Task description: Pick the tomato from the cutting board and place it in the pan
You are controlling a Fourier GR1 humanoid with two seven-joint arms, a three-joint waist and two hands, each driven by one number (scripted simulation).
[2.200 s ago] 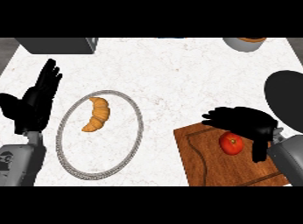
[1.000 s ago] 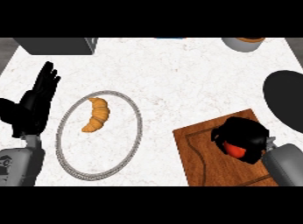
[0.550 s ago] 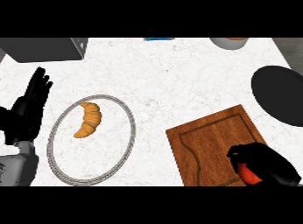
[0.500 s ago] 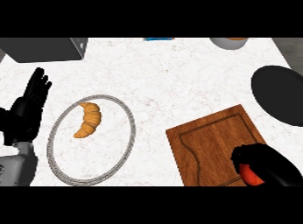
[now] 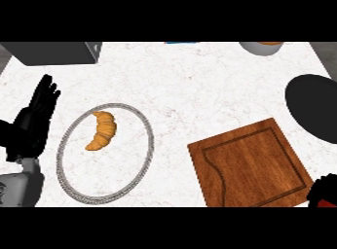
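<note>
The right hand (image 5: 331,190), at the lower right corner beside the cutting board (image 5: 251,168), curls around the tomato (image 5: 328,204). The left hand (image 5: 29,121) rests open. The pan (image 5: 324,107) holds nothing.

Kitchen for sure: white marble counter (image 5: 200,82), brown wooden cutting board (image 5: 247,168) near right, round black pan (image 5: 322,107) right, golden croissant (image 5: 102,129) on grey-rimmed plate (image 5: 146,141) left.

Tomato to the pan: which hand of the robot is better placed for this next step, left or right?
The right hand. It is curled round the tomato at the lower right corner, on the same side as the pan. The left hand rests open beside the plate, far from both.
</note>
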